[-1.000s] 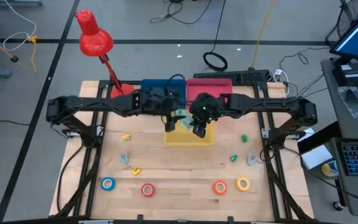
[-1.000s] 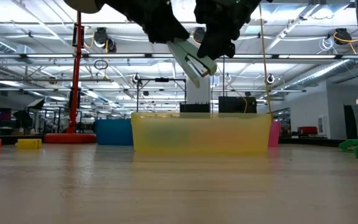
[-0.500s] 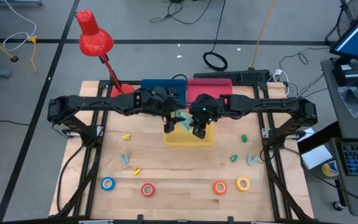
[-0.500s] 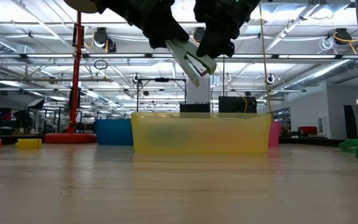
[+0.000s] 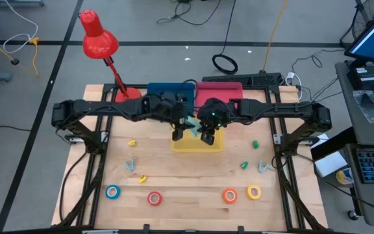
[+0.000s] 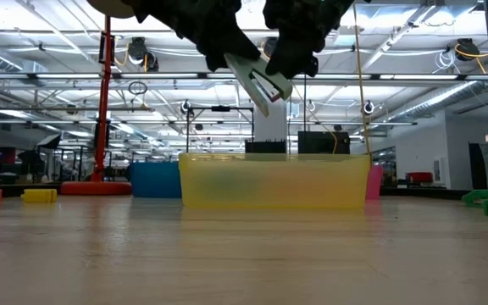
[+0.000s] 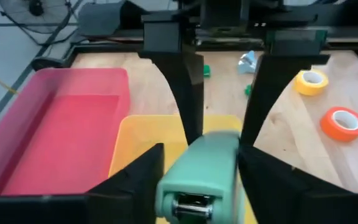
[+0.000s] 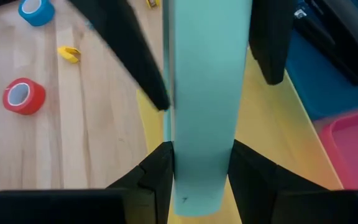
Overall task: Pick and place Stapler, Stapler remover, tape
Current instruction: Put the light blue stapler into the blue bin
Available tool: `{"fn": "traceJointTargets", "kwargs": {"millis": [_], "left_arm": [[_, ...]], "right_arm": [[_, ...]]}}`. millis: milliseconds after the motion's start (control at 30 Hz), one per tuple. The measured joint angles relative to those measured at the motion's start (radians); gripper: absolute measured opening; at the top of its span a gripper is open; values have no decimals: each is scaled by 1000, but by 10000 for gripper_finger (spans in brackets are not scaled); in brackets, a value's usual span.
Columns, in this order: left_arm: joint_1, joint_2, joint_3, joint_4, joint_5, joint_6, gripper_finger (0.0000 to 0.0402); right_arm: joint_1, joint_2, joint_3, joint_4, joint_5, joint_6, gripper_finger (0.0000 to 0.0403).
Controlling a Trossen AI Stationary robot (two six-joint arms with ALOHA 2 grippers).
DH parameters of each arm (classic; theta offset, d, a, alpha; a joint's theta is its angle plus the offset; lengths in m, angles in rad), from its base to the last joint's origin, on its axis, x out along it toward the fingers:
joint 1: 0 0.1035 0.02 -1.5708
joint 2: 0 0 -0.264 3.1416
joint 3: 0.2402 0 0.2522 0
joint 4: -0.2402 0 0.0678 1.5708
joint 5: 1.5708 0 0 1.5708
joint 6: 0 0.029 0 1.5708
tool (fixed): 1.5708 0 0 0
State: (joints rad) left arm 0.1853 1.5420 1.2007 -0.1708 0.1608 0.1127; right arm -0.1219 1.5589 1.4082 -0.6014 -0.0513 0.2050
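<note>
Stapler [image 6: 259, 82] in pale green hangs tilted above the yellow bin [image 5: 198, 142] near the worktop's back edge, pinched by the right gripper [image 5: 206, 131], the left gripper's fingers still closing around its body. It looks mid-handover, so one gripper ought to let go fully before the other lowers it into the bin. Its body is long and smooth, with a dark metal mouth at one end. Four tape rolls [image 5: 154, 197] sit along the front edge, untouched.
</note>
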Motion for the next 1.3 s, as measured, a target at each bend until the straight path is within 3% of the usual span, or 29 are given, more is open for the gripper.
{"fn": "traceJointTargets", "kwargs": {"millis": [167, 700, 1167, 1300], "left_arm": [[1, -1, 0, -14, 48, 2, 131], [36, -1, 0, -25, 96, -41, 130], [55, -34, -2, -225, 29, -60, 130], [82, -84, -2, -298, -62, -48, 130]], "right_arm": [[2, 0, 0, -5, -3, -16, 121], [-1, 0, 0, 0, 3, 26, 140], [-1, -2, 1, 2, -2, 29, 205], [-1, -2, 1, -1, -2, 23, 216]]}}
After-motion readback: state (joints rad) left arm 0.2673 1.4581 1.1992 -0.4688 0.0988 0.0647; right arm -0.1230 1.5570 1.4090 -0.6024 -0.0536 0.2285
